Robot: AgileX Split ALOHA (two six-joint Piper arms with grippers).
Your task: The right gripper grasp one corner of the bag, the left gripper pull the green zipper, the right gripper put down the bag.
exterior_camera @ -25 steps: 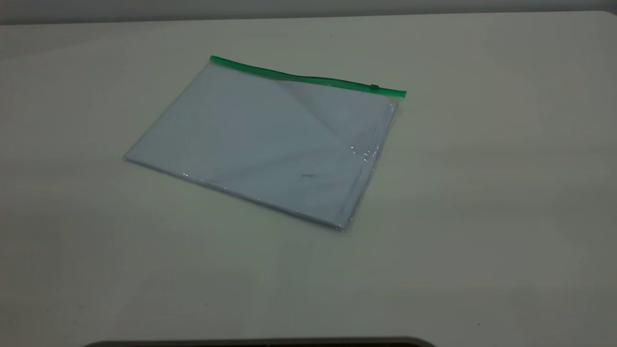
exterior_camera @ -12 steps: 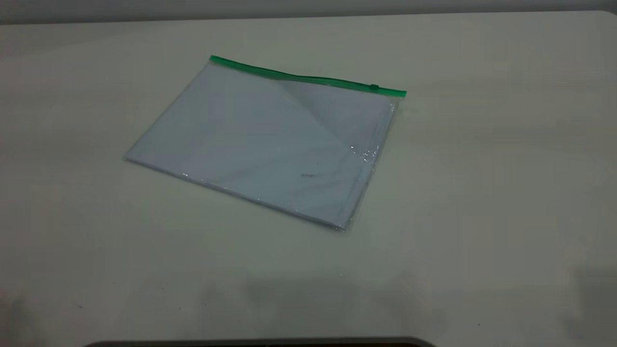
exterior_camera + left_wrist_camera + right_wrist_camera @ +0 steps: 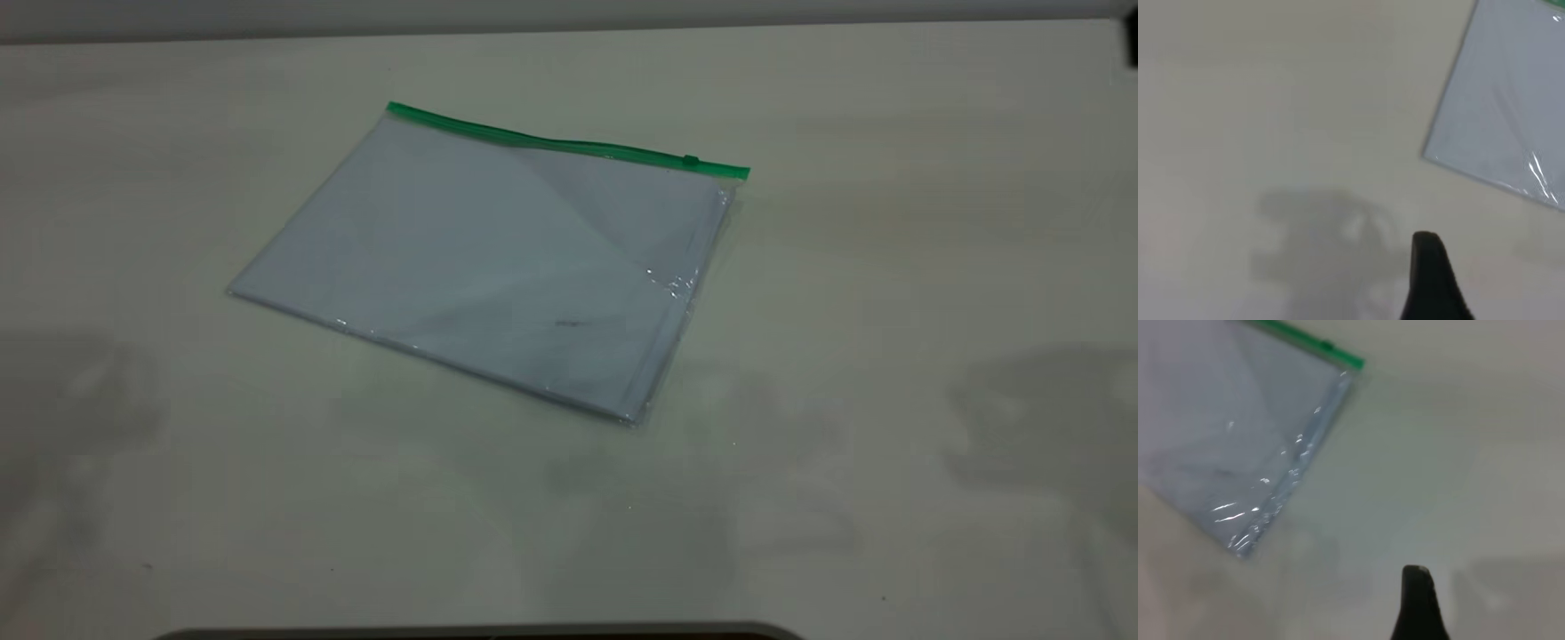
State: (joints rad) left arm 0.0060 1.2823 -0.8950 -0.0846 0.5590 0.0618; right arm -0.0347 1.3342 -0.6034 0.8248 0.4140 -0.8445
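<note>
The bag (image 3: pixel 498 267) lies flat on the table (image 3: pixel 889 267), skewed to the table edges. Its long axis runs from the far-left corner to the right end of the zipper (image 3: pixel 569 144), which forms the far long edge. That green strip slopes slightly nearer toward the right. The slider (image 3: pixel 690 161) sits close to the strip's right end. The opposite long edge faces the near side. Contents: white paper fills the clear pouch almost edge to edge, and a crease line crosses the plastic diagonally.

Neither gripper touches the bag. In the left wrist view, one dark fingertip (image 3: pixel 1431 273) of the left gripper shows above bare table, well apart from a plain corner of the bag (image 3: pixel 1505 113). In the right wrist view, one fingertip (image 3: pixel 1418 603) of the right gripper shows likewise, apart from the bag (image 3: pixel 1225 433) and its zipper end (image 3: pixel 1338 353). With one fingertip visible per gripper, finger spacing cannot be told. Arm shadows fall on the near table.
</note>
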